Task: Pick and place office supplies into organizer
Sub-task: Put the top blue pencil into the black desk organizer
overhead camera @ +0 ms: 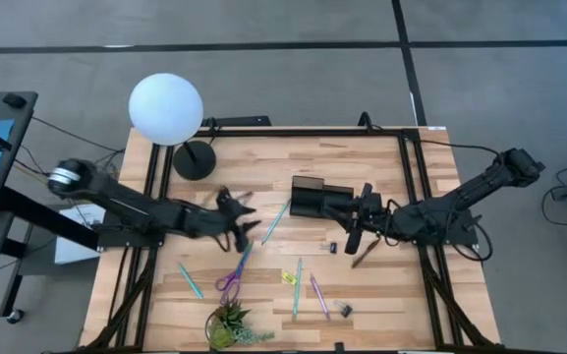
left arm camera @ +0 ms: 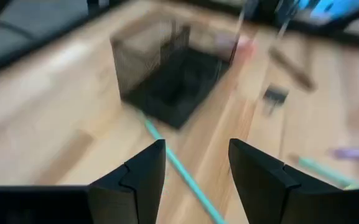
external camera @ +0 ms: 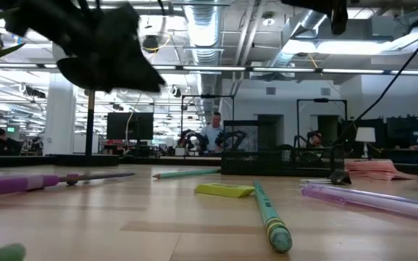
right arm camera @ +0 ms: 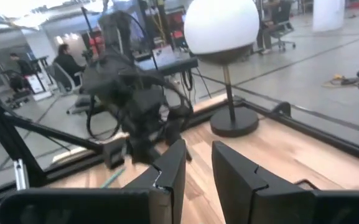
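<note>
A pale wooden plank table (overhead camera: 381, 162), framed by black rails, is seen from above. Near its centre stands the organizer (overhead camera: 312, 197) — a black wire-mesh box, its taller compartment toward nine o'clock and its lower section toward three o'clock.

The left gripper (overhead camera: 239, 218) is held just left of table centre, its two dark angular fingers (left arm camera: 143, 180) spread apart with nothing between them; in the left wrist view a thin teal pen (overhead camera: 275, 223) is seen lying between it and the organizer. The right gripper (overhead camera: 354, 228) is placed just beside the organizer at its three o'clock side, with its fingers (right arm camera: 174, 168) set narrowly apart and nothing visibly clamped.

The remaining supplies are scattered toward six o'clock: purple-handled scissors (overhead camera: 232, 275), a second teal pen (overhead camera: 190, 279) at about eight o'clock, a flat yellow piece (overhead camera: 288, 278), a third teal pen (overhead camera: 298, 287), a slim pink pen (overhead camera: 318, 295) and a small black clip (overhead camera: 343, 310). A brown stick-like item (overhead camera: 366, 255) lies just below the right gripper.

At the eleven o'clock corner a lamp (overhead camera: 168, 110) with a smooth white globe and round black base is set; a spiky green plant (overhead camera: 229, 327) sits at the six o'clock edge. Bare wood is left open along the twelve o'clock edge and at the four o'clock corner.
</note>
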You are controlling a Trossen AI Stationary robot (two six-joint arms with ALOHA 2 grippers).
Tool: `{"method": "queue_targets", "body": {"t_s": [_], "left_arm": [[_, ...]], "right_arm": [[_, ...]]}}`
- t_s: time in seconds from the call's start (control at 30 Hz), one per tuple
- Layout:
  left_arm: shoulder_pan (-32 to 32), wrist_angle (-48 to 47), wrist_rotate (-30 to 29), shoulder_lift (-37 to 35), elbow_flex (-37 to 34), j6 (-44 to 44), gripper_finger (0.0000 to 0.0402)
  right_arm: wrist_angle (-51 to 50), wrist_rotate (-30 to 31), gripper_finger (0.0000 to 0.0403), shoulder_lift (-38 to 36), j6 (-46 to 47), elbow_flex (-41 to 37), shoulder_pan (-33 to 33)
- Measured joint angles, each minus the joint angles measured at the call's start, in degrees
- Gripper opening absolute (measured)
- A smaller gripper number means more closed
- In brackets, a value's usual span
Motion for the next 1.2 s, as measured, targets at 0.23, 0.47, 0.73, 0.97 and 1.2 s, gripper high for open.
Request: {"method": "queue_targets", "body": {"t_s": [0.23,0.47,0.73,0.97,1.2], "left_arm": [[-0.97,0.01,-6.13,18.19,7.01,-7.31,0.0171],[-1.83,0.17,-10.38,28.64,11.46,-15.37,0.0171],[-2.86,1.55,-14.62,34.3,14.53,-19.87,0.0171],[-3.8,5.17,-18.22,40.7,14.86,-25.71,0.0171],[-6.0,5.68,-21.2,42.19,14.83,-28.03,0.0159]], "right_arm": [[-3.58,0.0,0.0072,0.0,2.24,0.0,0.15],[-4.52,-0.02,0.0072,0.0,2.23,0.0,0.47],[-6.4,-0.02,0.0072,0.0,2.19,-0.01,0.47],[-6.37,-0.04,0.0072,-0.02,2.21,0.0,0.47],[-6.73,-0.07,0.0072,-0.02,2.21,-0.01,0.47]]}}
